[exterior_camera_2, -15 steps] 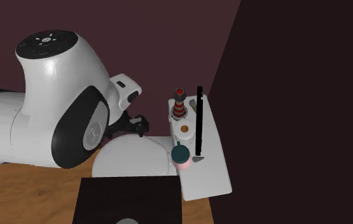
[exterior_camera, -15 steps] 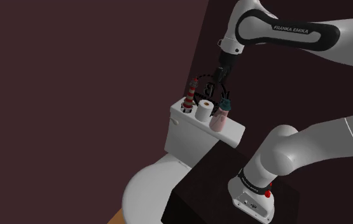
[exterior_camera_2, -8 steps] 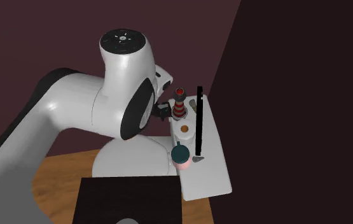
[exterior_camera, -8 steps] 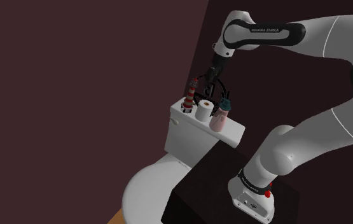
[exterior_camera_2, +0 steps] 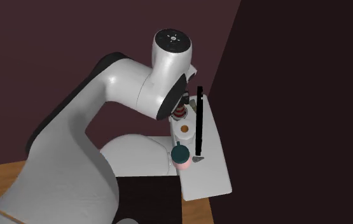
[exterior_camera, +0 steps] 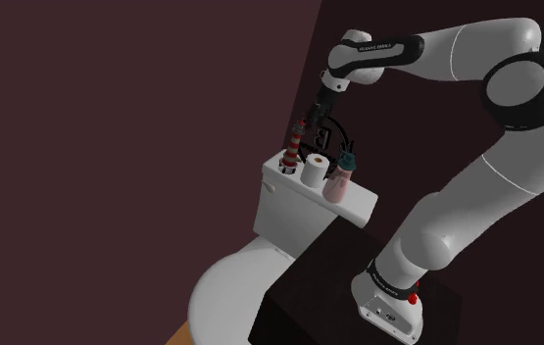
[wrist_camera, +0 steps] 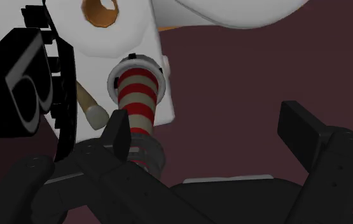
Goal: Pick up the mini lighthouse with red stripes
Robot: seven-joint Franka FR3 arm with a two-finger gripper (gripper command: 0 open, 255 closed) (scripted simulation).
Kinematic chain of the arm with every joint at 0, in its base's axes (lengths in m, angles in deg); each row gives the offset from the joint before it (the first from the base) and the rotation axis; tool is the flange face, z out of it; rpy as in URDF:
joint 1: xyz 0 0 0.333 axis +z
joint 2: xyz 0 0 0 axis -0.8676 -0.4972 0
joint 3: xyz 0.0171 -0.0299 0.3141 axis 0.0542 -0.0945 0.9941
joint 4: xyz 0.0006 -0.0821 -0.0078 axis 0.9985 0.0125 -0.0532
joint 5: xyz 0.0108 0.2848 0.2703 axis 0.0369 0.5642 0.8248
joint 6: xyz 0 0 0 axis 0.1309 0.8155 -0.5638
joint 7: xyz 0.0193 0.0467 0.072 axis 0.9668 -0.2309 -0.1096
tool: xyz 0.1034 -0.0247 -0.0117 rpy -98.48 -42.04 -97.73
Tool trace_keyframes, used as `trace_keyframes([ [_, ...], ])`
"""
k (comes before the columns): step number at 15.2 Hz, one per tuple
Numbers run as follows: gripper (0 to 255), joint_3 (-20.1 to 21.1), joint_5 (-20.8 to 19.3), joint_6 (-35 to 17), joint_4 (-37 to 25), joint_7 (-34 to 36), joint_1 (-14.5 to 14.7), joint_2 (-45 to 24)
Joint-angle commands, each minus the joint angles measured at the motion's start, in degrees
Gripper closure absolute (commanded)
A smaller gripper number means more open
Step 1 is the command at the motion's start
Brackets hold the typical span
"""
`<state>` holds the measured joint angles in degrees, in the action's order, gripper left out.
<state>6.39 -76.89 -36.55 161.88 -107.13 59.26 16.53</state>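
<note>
Lighthouse [wrist_camera: 138,95], red and cream stripes, stands upright at the end of the white tank lid [exterior_camera: 358,208] on the shoulder view's left, close to the dark wall. Not yet held.

Pincer [wrist_camera: 207,121]: fingers wide apart, nothing between them that they touch. In the wrist view the lighthouse top lines up with one finger [wrist_camera: 119,127], not with the gap. The other finger stands well off to the side.

Neighbours on the lid:
- paper roll [exterior_camera: 314,170], just beside the lighthouse
- black ring-shaped ornament [exterior_camera: 338,147], behind the roll, on edge
- pink jar [exterior_camera: 338,183] with a teal cap, further along to the right

What you should watch for, as I judge it:
- Off-centre line. If you descend as aligned now, the near finger likely lands on the lighthouse cap instead of passing it. That would tip the lighthouse or push it off the lid's end.
- Closing from this offset would drag the lighthouse sideways before both fingers bear, so it may lean or slip out.
- The tall, narrow body looks easy to topple, and the drop beside the lid leaves no second try.
- The ornament sits near the finger on that side, so a wide correction could clip it or the roll.

Changes from half a second back:
- Shoulder view: the elbow has swung up and left, and the hand has shifted left toward the lighthouse.
- Second exterior view: the arm now covers most of the lighthouse [exterior_camera_2: 179,113], which stood in plain sight before.
- Lighthouse, roll, ornament and jar sit where they sat.
</note>
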Motion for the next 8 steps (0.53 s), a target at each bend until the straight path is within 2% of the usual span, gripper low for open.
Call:
trace_keyframes([
  [1,0,-1.79,3.33,-1.69,-3.25,-3.34,-0.13,-4.80],
  [5,0,-3.81,10.86,-3.37,-10.03,-9.49,-1.40,-13.88],
  [8,0,-3.64,11.48,-4.77,-9.21,-10.12,-1.62,-14.59],
])
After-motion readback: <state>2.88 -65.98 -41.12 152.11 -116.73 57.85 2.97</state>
